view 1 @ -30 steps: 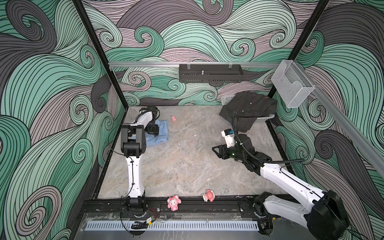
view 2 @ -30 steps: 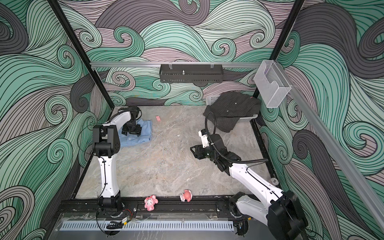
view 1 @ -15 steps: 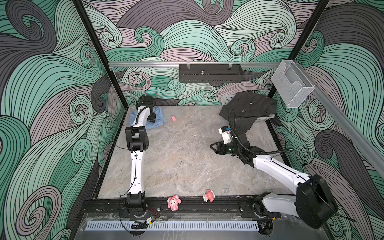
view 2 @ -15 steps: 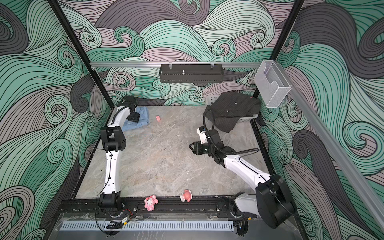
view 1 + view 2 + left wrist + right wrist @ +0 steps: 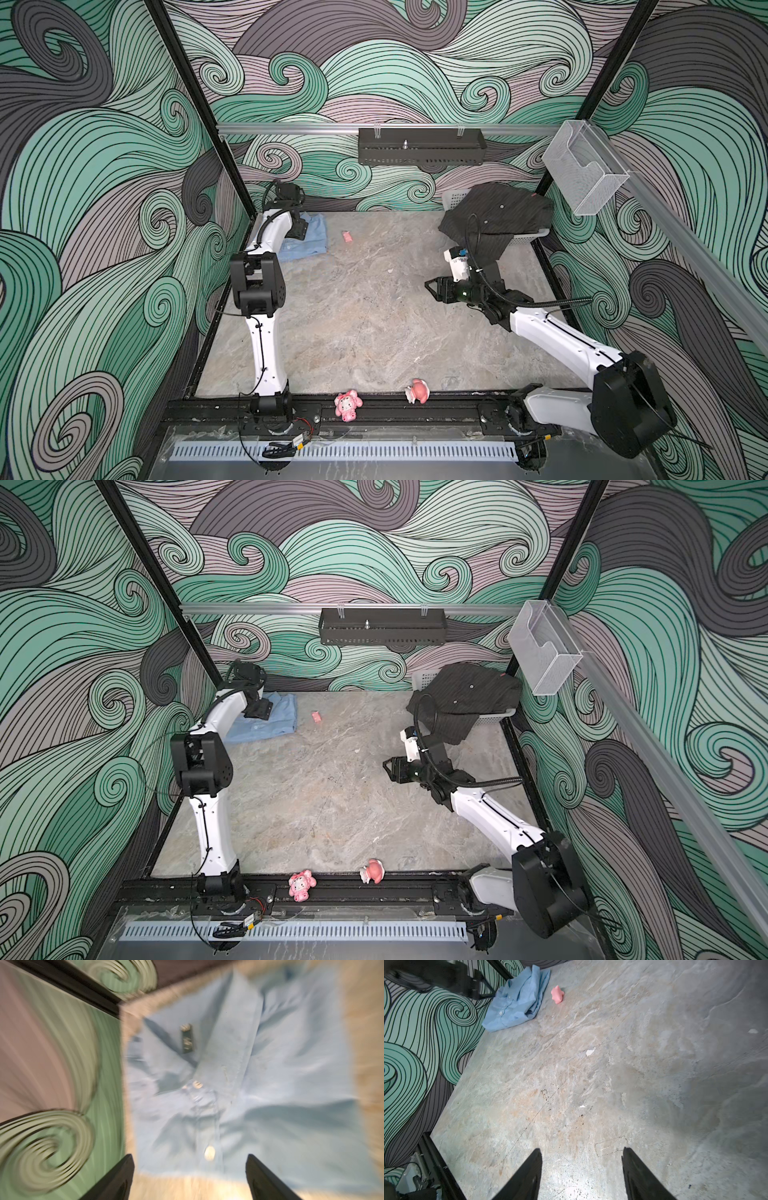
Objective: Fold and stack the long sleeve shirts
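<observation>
At the far left corner of the table (image 5: 374, 332), the left gripper (image 5: 300, 227) is being held just above the light blue shirt (image 5: 311, 248). Its jaws are being shown wide apart in the blurred left wrist view, with nothing gripped between them. That shirt is lying directly beneath and ahead of these jaws as a rumpled, roughly folded rectangle. A pale button (image 5: 209, 1152) is being seen just ahead of the gap, and the collar with its dark label (image 5: 188, 1039) farther ahead. A small pink piece (image 5: 346, 237) is lying on the bare table near the shirt's edge, apart from it.

Toward the right of both top views, the right gripper (image 5: 388, 769) is being held over bare tabletop, its jaws pointing leftward. They are being shown apart in the right wrist view, with nothing between them. The blue shirt and the pink piece are lying well ahead of them. Behind these jaws, in the far right corner, the dark pinstriped shirt (image 5: 465, 692) is lying draped over a white basket (image 5: 422, 679), untouched by either gripper.
</observation>
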